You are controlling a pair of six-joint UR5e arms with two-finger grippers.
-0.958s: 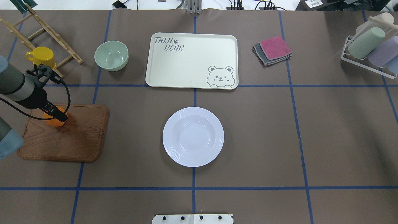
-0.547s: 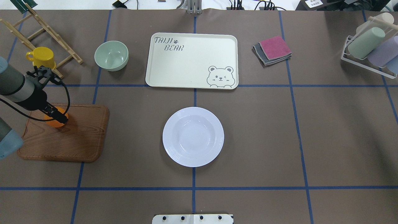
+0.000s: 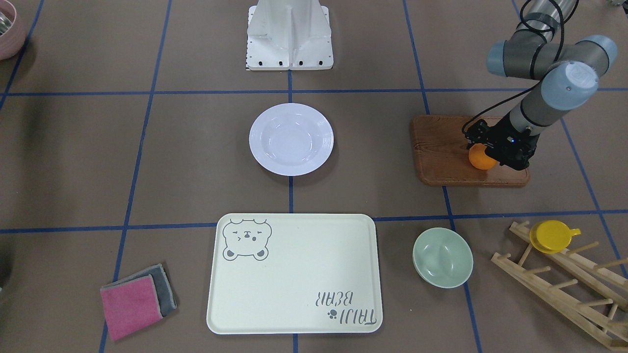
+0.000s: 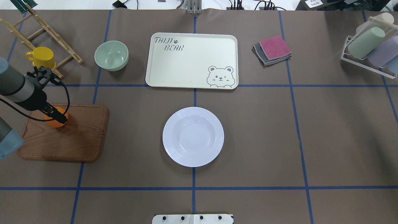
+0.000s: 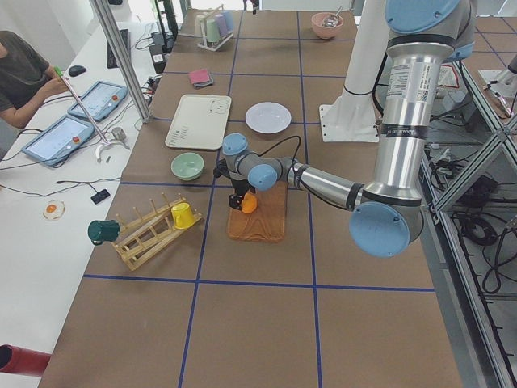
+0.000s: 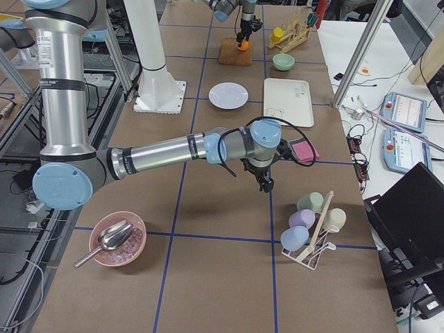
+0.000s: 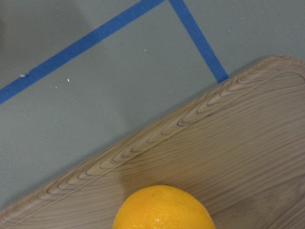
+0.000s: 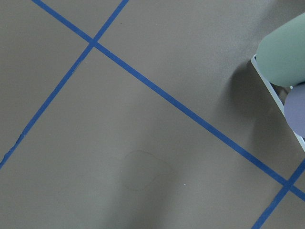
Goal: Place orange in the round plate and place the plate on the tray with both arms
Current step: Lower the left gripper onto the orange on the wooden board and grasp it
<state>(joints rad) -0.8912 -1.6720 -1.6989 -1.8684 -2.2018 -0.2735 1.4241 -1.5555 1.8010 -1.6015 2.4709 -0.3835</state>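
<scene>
Left pincer (image 4: 58, 117): down on the orange (image 3: 481, 160), black fingers set about the fruit. Whether the pads press it or stand clear cannot be told.

Orange: resting on the brown wooden board (image 4: 77, 137), near the board's far corner on the robot's left, as the left wrist view confirms.

Right pincer (image 6: 266, 182): seen in the exterior right and left views, well above bare table (image 4: 264, 140) near the cup rack (image 6: 312, 222). Whether it is released or clenched cannot be told.

Round plate (image 4: 193, 137): white, upright on the table at centre, well apart from the board, with nothing in it.

Tray (image 4: 192, 62): cream, flat on the table beyond the plate, apart from it, nothing on it.

Also present: pale-green bowl (image 4: 111, 55) beside the tray's left end, yellow cup (image 4: 41, 57) on the wooden rack (image 4: 67, 49), and folded cloths (image 4: 273, 49) off the tray's right end.
</scene>
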